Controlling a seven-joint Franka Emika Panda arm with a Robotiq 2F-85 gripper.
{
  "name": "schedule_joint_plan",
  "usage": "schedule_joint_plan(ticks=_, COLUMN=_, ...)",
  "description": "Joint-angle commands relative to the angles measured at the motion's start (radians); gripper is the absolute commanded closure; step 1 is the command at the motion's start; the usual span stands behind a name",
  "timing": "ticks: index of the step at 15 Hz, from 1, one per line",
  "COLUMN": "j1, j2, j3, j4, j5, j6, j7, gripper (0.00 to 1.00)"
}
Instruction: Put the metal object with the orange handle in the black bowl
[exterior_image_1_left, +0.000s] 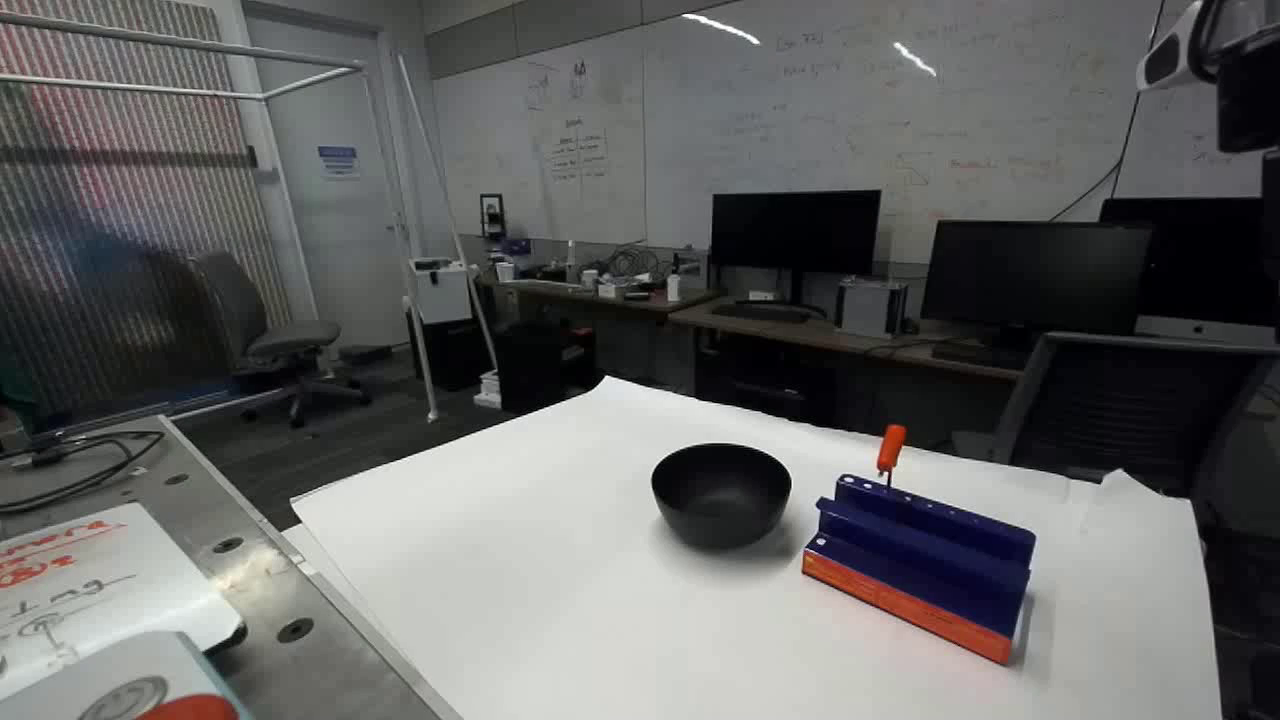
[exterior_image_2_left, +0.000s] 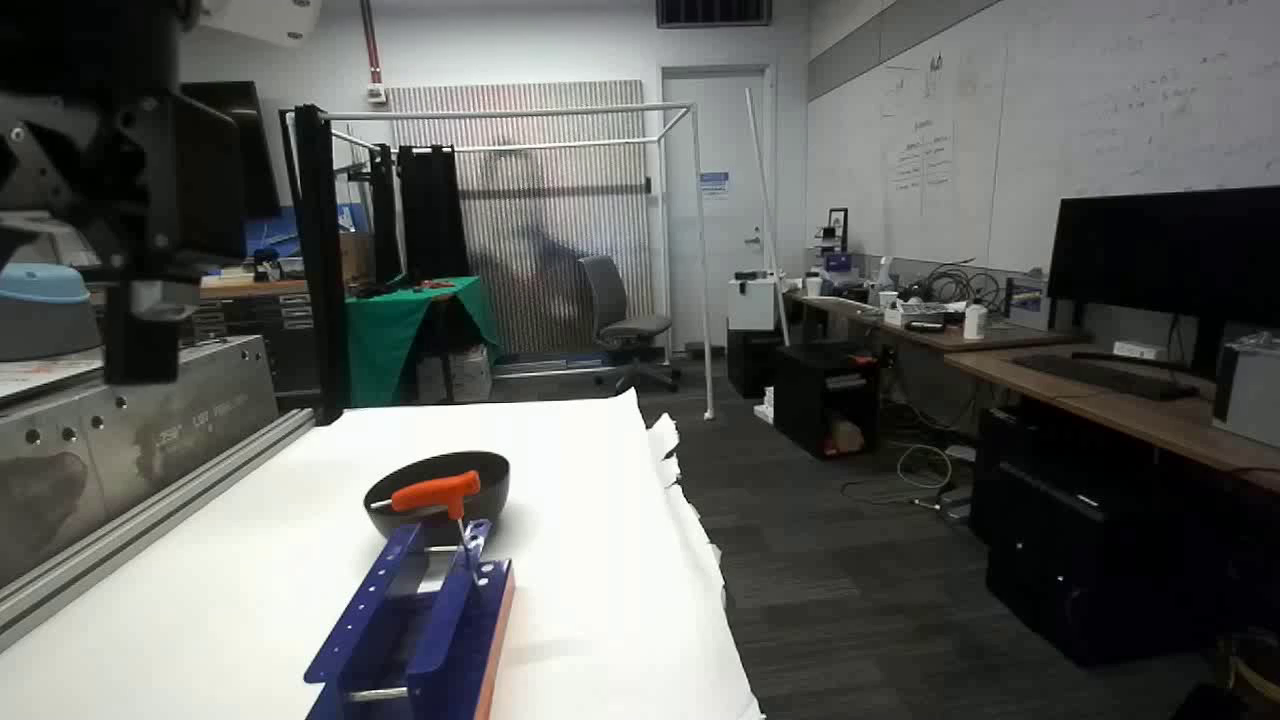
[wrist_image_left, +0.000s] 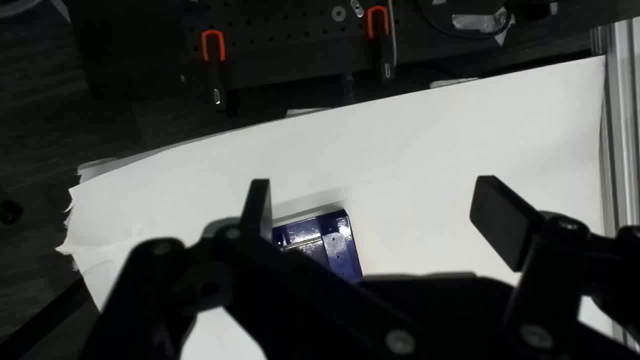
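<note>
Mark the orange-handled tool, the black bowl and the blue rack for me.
Orange-handled tool (exterior_image_2_left: 437, 492): in an exterior view, on its orange handle.
Black bowl (exterior_image_1_left: 720, 492): in an exterior view, on its bare inside.
Blue rack (wrist_image_left: 336, 246): in the wrist view, on its blue surface.

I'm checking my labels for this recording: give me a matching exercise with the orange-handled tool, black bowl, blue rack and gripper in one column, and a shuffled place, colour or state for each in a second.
Things:
1. orange-handled tool
2. black bowl
3. blue rack
4. gripper

Places, colours or states:
A. jaws apart, holding nothing
B. orange along one long side
C. handle up, metal shaft down at the rack
D. round, mouth up on the white sheet

Pairs: 1-C, 2-D, 3-B, 4-A
</note>
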Motion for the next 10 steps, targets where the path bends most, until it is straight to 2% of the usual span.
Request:
schedule_joint_plan(ticks=1, j1=-0.009, j2=0.001, j3=0.006, j4=0.006, j5=0.003, j6=-0.002, j7=-0.004, gripper=0.0)
schedule_joint_plan(ticks=5, j1=-0.006, j2=-0.019, j3=0.018, j4=0.006, j5=0.006, j6=0.02, j7=0.01, gripper=0.0)
schedule_joint_plan(ticks=7, j1=-0.022, j2=0.006, j3=0.046, j4=0.009, j5=0.058, j6=0.147, j7=0.128, gripper=0.0)
schedule_joint_plan(ticks=10, j1=-0.042, j2=0.151, j3=0.081, j4=0.072, j5=0.075, j6=0.339, j7=0.268, gripper=0.0)
